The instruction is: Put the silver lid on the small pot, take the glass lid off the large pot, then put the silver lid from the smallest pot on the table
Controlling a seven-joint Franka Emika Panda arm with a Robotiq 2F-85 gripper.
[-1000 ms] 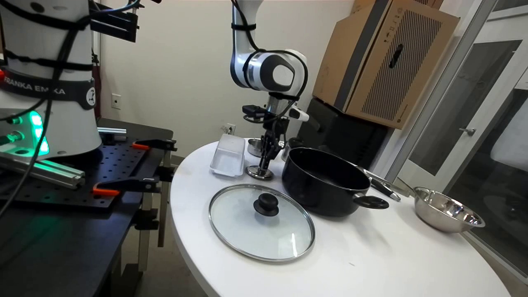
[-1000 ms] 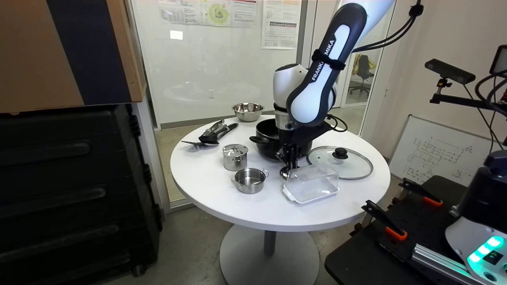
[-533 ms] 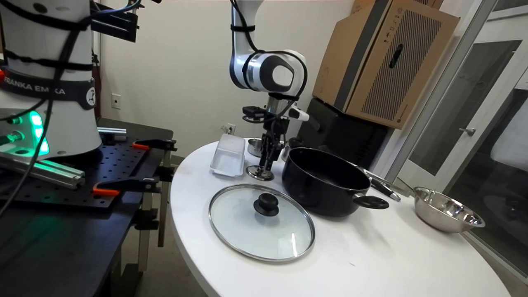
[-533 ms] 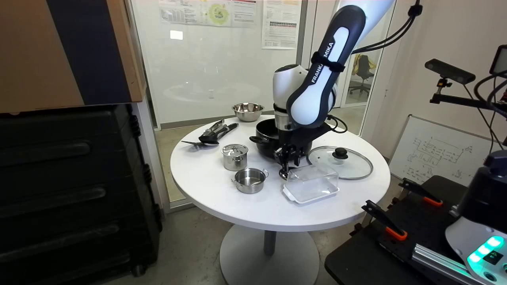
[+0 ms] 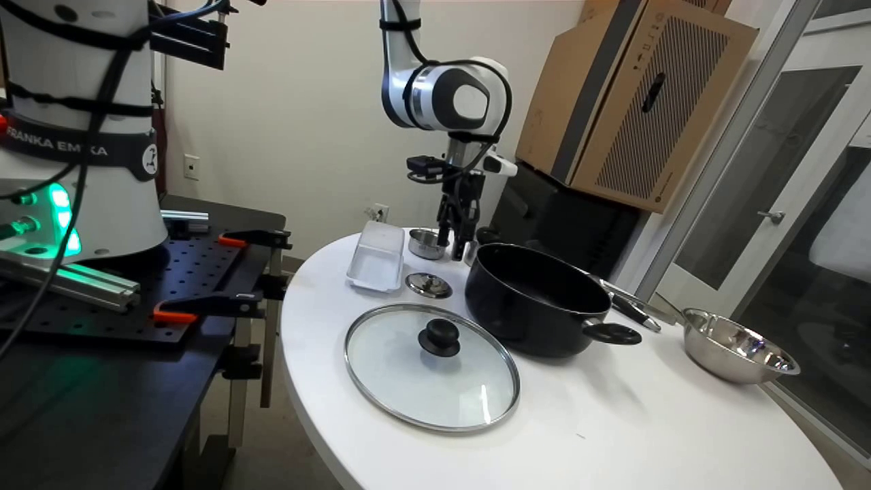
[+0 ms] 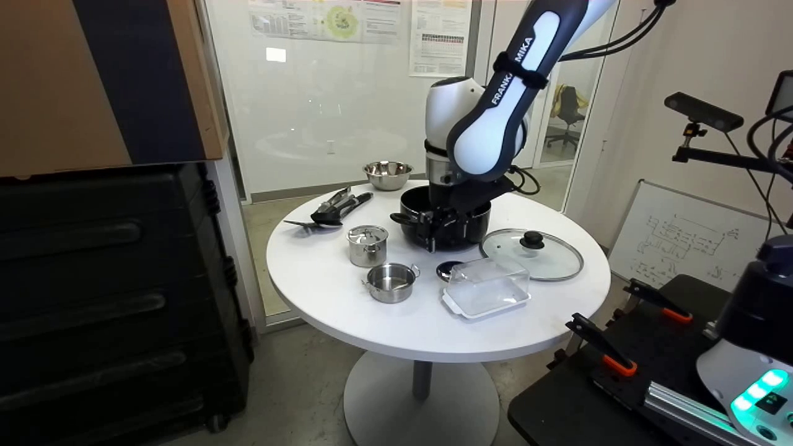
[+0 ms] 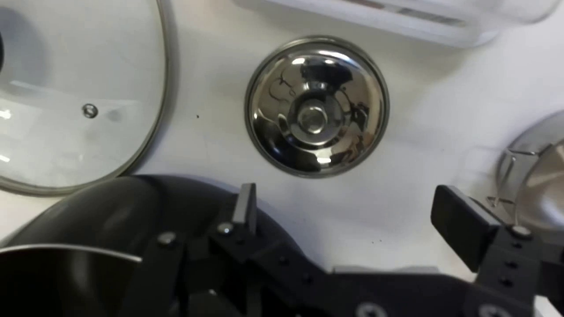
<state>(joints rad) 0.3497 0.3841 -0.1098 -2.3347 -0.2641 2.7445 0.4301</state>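
Observation:
The silver lid (image 7: 317, 145) lies flat on the white table (image 5: 633, 422), knob up, between the clear box and the black pot. Above and beside it my gripper (image 7: 346, 209) stands open, its fingers wide apart with nothing held between them. The large pot (image 5: 524, 316) is uncovered; the glass lid (image 5: 401, 381) rests on the table beside it, black knob upward. An uncovered small pot (image 6: 390, 292), low and shiny with two handles, stands near the clear box. Behind it is a taller silver pot (image 6: 368, 253) with a lid on top.
A clear box on a white base (image 6: 486, 297) sits close to the silver lid. Black-handled utensils (image 6: 334, 209) and a steel bowl (image 6: 388, 178) lie further back on the table. The large pot's side handle (image 5: 612, 333) sticks out.
The gripper has let go of the silver lid, opened wide, and risen away from it. The lid stays in the same place on the table.

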